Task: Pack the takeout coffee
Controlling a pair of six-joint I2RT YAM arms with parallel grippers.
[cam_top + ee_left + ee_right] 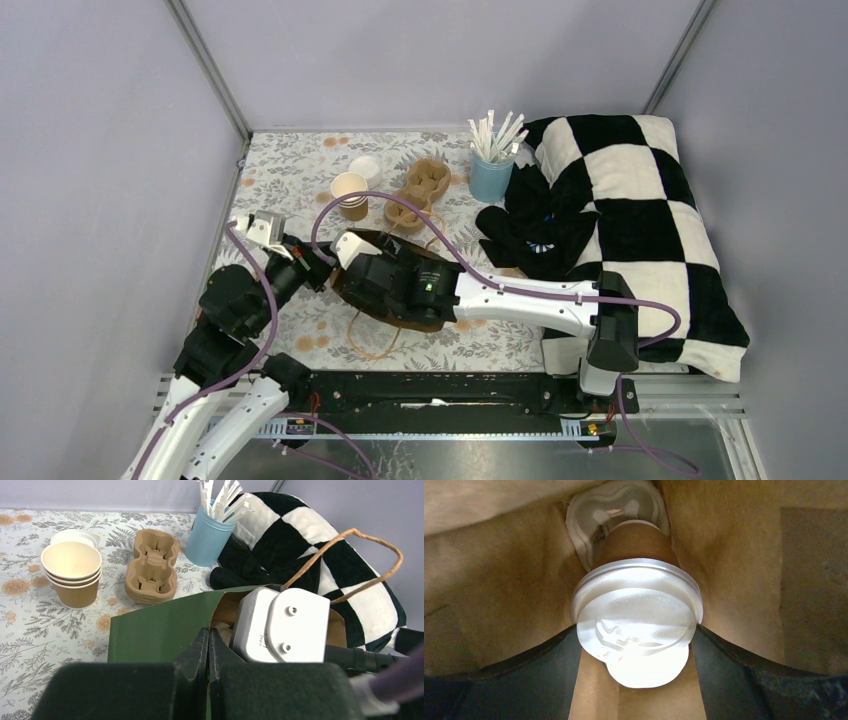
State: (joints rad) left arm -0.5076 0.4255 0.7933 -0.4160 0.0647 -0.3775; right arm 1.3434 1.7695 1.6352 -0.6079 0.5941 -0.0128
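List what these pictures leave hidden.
Top view: the right gripper and the tan paper cup with its white plastic lid sit unseen inside the green paper bag, beneath the right arm.
Right wrist view: the lid covers the jaws' tips, so gripping or merely straddling is unclear.
Same view: the pale shape behind the cup is blurred.
Left wrist view: the right arm's white housing blocks the bag's mouth.

The right pincer (636, 630) and its lidded cup (636, 595) fill the mouth of the bag (155, 630). Inside, brown walls close in on both sides, and a moulded cup carrier sits at the far end. A handle (370, 535) loops over the mouth. Beyond the bag stand stacked cups (72, 575), carrier (152, 565) and straw cup (207, 540). Bare desk (30, 630) lies between.
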